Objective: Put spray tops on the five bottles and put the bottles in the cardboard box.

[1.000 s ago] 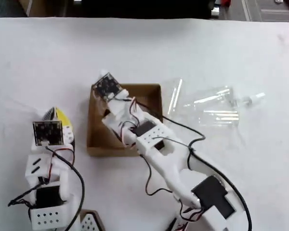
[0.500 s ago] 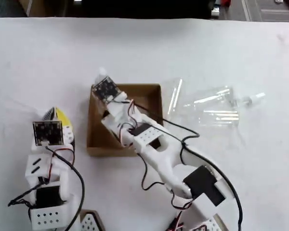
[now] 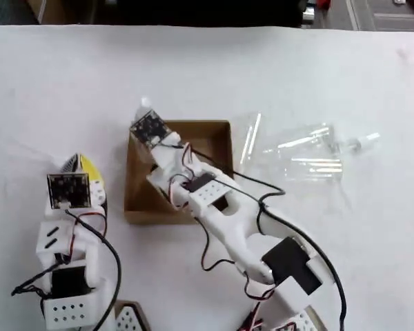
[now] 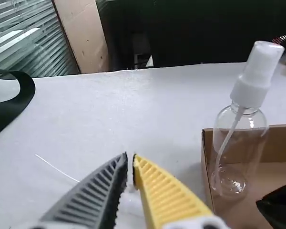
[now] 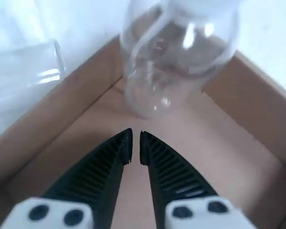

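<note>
Near the table's (image 3: pixel 69 76) middle: one cardboard box (image 3: pixel 221 125), open-topped and shallow, with the right arm slanting down into it.

Item, standing bottle (image 4: pixel 238 143): clear, upright, white spray top fitted. It stands inside the box, tucked into the far corner on the left arm's side. I count this one as done.

Item, right gripper (image 5: pixel 135 143): low inside the box with its black jaws drawn nearly together and nothing between them. The tips point at the standing bottle and stop short of it, with bare cardboard floor between.

Item, left gripper (image 4: pixel 130 168): parked over the table just beside the box on the left arm's side. Its grey and yellow jaws are closed on each other and empty.

Item, loose bottles (image 3: pixel 300 155): clear, lying on their sides in a cluster just outside the box on the right arm's side. The count is hard to make out through the glare. One looks to carry a white top (image 3: pixel 364 142) at its outer end; I cannot tell about the others.

Step in hand, as I judge it: boxing the first bottle is finished and the rest are still to do. The next move calls for the right arm to lift clear of the box wall without tipping the upright bottle. It should then open its jaws and swing over to the lying cluster for the next bottle.
</note>
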`<state>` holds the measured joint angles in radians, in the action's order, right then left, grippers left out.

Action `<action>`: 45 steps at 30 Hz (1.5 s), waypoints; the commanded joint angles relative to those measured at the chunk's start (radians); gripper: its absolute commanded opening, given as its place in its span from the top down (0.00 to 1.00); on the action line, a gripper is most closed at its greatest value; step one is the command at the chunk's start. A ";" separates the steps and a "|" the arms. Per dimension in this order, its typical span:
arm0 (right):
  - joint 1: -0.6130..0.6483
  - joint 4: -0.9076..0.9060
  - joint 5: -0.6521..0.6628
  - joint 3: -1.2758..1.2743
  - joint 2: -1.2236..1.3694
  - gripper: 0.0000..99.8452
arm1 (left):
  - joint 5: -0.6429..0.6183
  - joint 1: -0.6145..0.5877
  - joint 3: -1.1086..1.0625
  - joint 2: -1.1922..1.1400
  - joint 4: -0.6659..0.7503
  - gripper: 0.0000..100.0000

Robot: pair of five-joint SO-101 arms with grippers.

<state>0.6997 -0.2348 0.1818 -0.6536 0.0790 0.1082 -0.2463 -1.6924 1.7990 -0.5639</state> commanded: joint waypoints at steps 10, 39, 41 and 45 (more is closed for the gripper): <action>-0.064 -0.533 0.009 0.035 -0.547 0.98 | -0.005 -0.016 0.000 0.013 -0.003 0.98; -0.452 0.085 0.035 -1.043 -1.517 0.98 | 0.048 -0.122 0.012 0.012 -0.005 0.98; -0.452 0.021 0.098 -1.043 -1.569 0.98 | 0.052 -0.122 0.038 0.008 -0.015 0.98; -0.452 -0.074 0.173 -1.043 -1.632 0.98 | 0.054 -0.120 0.135 0.008 -0.118 0.98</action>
<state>0.2440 -0.2455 0.2831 -1.6893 -1.4891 0.1496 -0.3567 -1.6740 1.7990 -0.6053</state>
